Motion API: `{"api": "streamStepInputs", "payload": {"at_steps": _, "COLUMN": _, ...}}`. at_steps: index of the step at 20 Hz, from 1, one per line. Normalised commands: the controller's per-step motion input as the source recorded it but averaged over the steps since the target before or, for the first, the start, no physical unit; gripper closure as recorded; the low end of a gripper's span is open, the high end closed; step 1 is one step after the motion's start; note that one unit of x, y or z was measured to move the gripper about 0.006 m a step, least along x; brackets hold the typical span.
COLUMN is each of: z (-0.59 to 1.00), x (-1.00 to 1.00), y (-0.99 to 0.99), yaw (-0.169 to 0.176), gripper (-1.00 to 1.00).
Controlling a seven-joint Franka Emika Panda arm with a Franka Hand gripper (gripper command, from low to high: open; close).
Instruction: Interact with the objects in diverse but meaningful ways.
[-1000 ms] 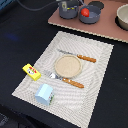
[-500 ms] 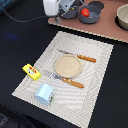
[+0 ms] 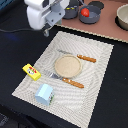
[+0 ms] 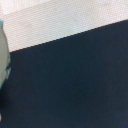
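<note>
My gripper (image 3: pixel 47 31) hangs over the dark table just off the far corner of the striped placemat (image 3: pixel 100 75), on the exterior view's left. Its fingers are blurred, but the jaws stand wide open. The yellow red-marked packet (image 3: pixel 31 72) lies on the mat's left edge. The light blue block (image 3: pixel 45 93) stands at the mat's near corner. The red tomato (image 3: pixel 85 12) sits in a dark grey pan (image 3: pixel 93 19) at the back. A grey pot (image 3: pixel 72 12) beside it is partly hidden by the arm. The cheese wedge is out of view.
A round tan plate (image 3: pixel 67 65) sits mid-mat between an orange-handled fork (image 3: pixel 86 58) and knife (image 3: pixel 74 83). A pale bowl (image 3: pixel 122 17) stands at the back right. The wrist view shows dark table (image 4: pixel 70 85), a strip of mat (image 4: pixel 60 20) and an unclear pale shape (image 4: pixel 2 55).
The arm has come into the exterior view from the top and moved left and down, from over the grey pot to the mat's far left corner. The objects have not moved.
</note>
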Motion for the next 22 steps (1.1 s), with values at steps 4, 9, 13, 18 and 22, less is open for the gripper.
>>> {"api": "streamStepInputs", "payload": {"at_steps": 4, "z": -0.09, "x": 0.32, "y": -0.75, "yaw": -0.051, "gripper": -1.00}}
{"api": "streamStepInputs", "payload": {"at_steps": 9, "z": -0.16, "x": 0.58, "y": -0.42, "yaw": -0.024, "gripper": -1.00}}
{"api": "streamStepInputs", "payload": {"at_steps": 13, "z": -0.28, "x": 0.42, "y": -0.29, "yaw": -0.003, "gripper": -1.00}}
{"api": "streamStepInputs", "payload": {"at_steps": 18, "z": -0.37, "x": -0.06, "y": -0.31, "yaw": 0.000, "gripper": -1.00}}
{"api": "streamStepInputs", "payload": {"at_steps": 22, "z": -0.31, "x": -0.43, "y": -0.27, "yaw": 0.000, "gripper": -1.00}}
